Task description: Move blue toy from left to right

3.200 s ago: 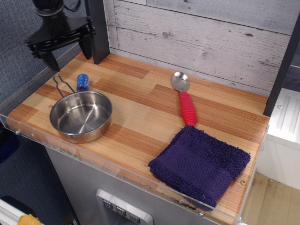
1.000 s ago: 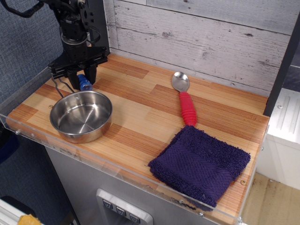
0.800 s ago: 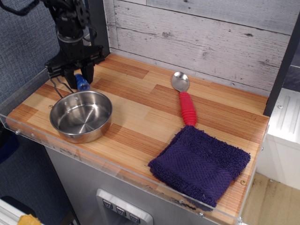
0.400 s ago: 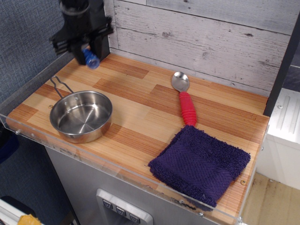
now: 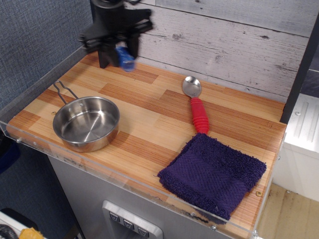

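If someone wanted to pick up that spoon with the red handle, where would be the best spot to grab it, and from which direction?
Probably the ribbed red handle, taken from straight above with the fingers closing across its width. The spoon lies flat on the wooden counter, so there is no way under it, and the ridges offer more grip than the smooth metal bowl. The lower end touches the purple towel, so mid-handle seems safest.

I counted one blue toy (image 5: pixel 125 58) in my gripper (image 5: pixel 118 51). There was one pan (image 5: pixel 85 123), one spoon (image 5: pixel 196 105) with a red handle, and one purple towel (image 5: pixel 213 174). They sat on one wooden table (image 5: pixel 149 119).
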Robot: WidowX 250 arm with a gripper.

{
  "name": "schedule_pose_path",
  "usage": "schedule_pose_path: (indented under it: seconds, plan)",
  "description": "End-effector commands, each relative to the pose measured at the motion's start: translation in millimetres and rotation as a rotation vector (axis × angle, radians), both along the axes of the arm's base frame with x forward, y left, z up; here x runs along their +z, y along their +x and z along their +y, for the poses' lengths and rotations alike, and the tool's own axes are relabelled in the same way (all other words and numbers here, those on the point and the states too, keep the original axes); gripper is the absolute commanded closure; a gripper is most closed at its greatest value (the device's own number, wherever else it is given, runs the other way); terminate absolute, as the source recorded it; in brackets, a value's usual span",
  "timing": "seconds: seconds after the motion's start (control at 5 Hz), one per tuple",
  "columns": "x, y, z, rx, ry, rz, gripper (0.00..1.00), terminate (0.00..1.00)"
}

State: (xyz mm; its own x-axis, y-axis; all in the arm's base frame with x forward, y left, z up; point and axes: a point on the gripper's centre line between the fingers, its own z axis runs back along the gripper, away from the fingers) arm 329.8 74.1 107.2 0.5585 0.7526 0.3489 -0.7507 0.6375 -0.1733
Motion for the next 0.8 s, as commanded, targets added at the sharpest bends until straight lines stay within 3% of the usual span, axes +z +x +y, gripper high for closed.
schedule_pose_path:
  seconds: [0.0, 0.6]
  plan:
    - [8.1, 4.9, -70.3, -0.169, -0.005, -0.04, 1.0, 0.0]
    - [-23.6, 24.1, -144.2, -0.446, -0.032, -0.023, 1.0, 0.0]
